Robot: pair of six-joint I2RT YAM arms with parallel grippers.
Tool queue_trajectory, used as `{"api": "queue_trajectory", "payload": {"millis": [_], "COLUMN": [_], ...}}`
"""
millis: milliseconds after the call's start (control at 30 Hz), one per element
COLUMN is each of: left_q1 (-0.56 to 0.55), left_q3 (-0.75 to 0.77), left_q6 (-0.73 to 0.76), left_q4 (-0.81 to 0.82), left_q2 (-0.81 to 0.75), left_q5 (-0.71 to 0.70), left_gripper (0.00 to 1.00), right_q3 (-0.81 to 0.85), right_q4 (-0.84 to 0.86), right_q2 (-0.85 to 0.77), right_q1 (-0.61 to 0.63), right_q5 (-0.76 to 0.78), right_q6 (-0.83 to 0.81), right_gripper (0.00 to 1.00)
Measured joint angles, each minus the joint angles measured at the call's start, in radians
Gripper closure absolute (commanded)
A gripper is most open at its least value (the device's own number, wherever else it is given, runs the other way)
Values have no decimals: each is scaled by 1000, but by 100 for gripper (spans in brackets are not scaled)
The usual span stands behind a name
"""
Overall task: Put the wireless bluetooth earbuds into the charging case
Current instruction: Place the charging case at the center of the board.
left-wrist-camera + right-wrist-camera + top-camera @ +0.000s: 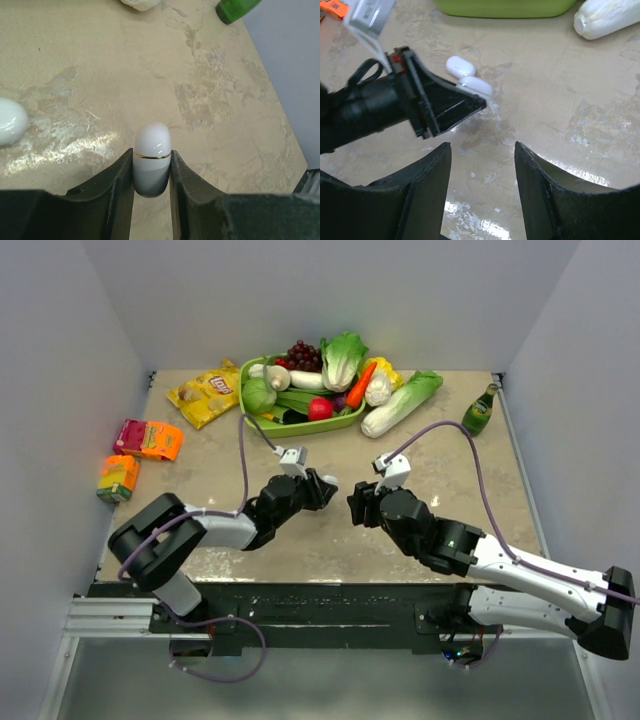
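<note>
In the top view, the left arm [200,525] and right arm [450,540] meet tip to tip at mid-frame over the marbled bench [450,460]. A green tray [340,423] of vegetables sits at upper centre. A chips bag [205,392] lies upper left and a green bottle [480,410] upper right.

In the left wrist view, the left jaws are clenched on a white charging case [152,150] with a gold band, at lower centre. A second white case [10,127] lies on the bench at the left edge.

In the right wrist view, the right jaws stand released at the bottom, with only bench between them. The left jaws reach in from the left with the gripped case at their tip. It lies just beside the second case at upper centre. The earbuds are too small to make out.
</note>
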Motion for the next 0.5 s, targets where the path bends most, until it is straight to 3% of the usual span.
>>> {"api": "queue_trajectory", "payload": {"millis": [200, 333, 500], "left_q1": [48, 61, 63], "left_q3": [159, 175, 187], "left_q6": [-43, -63, -68], "left_q4": [-75, -127, -123], "left_q2": [194, 280, 292], "left_q5": [66, 88, 97], "left_gripper": [89, 79, 56], "right_q3": [-9, -9, -11], "right_q4": [2, 2, 1], "right_q2": [-27, -32, -46], "right_q1": [0, 0, 0], "right_q5": [-27, -29, -29], "right_q6": [23, 24, 24], "right_gripper": [43, 43, 43]}}
